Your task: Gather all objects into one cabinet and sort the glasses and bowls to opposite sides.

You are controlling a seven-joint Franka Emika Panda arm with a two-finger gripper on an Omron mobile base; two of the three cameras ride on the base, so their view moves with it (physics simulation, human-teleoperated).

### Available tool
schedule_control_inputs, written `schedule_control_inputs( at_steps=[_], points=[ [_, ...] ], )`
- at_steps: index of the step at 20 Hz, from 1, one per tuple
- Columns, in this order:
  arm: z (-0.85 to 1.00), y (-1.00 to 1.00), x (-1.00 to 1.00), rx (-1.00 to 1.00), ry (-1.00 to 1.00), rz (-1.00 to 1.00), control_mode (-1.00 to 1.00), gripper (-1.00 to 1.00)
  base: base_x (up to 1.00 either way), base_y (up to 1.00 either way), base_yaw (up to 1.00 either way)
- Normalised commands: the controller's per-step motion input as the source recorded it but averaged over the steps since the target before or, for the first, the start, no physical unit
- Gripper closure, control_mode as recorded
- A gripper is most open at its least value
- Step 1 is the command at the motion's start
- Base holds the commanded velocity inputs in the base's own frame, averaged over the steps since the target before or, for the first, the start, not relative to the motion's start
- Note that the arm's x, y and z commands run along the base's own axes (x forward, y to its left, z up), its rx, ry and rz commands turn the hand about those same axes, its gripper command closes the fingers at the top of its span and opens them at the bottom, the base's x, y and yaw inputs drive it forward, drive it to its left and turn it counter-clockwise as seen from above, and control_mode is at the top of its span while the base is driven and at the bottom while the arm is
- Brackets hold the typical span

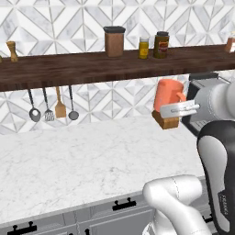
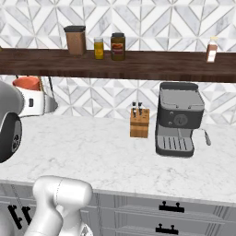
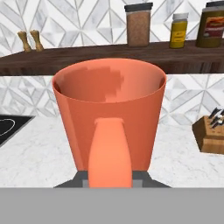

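Observation:
An orange mug [image 1: 167, 93] with a side handle, one of the glasses, hangs upright above the marble counter [image 1: 82, 156] with my gripper [image 1: 178, 109] shut on it. In the hand view the mug [image 3: 109, 109] is close up, its handle toward the camera and its inside bare, with my gripper [image 3: 109, 178] clamped low at the handle side. From the right base view the mug's rim [image 2: 26, 83] peeks above my white hand. The mug is held below the long shelf's front edge. The cabinet and the bowls are out of view.
A long brown shelf [image 1: 92, 66] with jars [image 1: 114, 41] runs along the wall, and utensils [image 1: 50, 108] hang under it. A knife block [image 2: 139, 121] and a coffee machine [image 2: 179, 119] stand at the back right. A black cooktop corner [image 3: 11, 127] lies to the left.

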Motion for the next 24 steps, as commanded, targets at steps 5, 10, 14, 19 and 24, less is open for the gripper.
schedule_control_inputs(
  at_steps=[5, 10, 14, 19, 24],
  points=[
    [0.00, 0.01, -0.18, 0.00, -0.06, 0.00, 1.00, 1.00, -0.12, 0.01, 0.01],
    [0.00, 0.00, 0.00, 0.00, 0.00, 0.00, 1.00, 1.00, -0.72, 0.60, 0.52],
    [0.00, 0.00, 0.00, 0.00, 0.00, 0.00, 1.00, 1.00, -0.13, 0.76, 0.77],
    [0.00, 0.00, 0.00, 0.00, 0.00, 0.00, 1.00, 1.00, 0.00, 0.69, 0.75],
    [0.00, 0.00, 0.00, 0.00, 0.00, 0.00, 1.00, 1.00, -0.07, 0.70, 0.85]
  ],
)
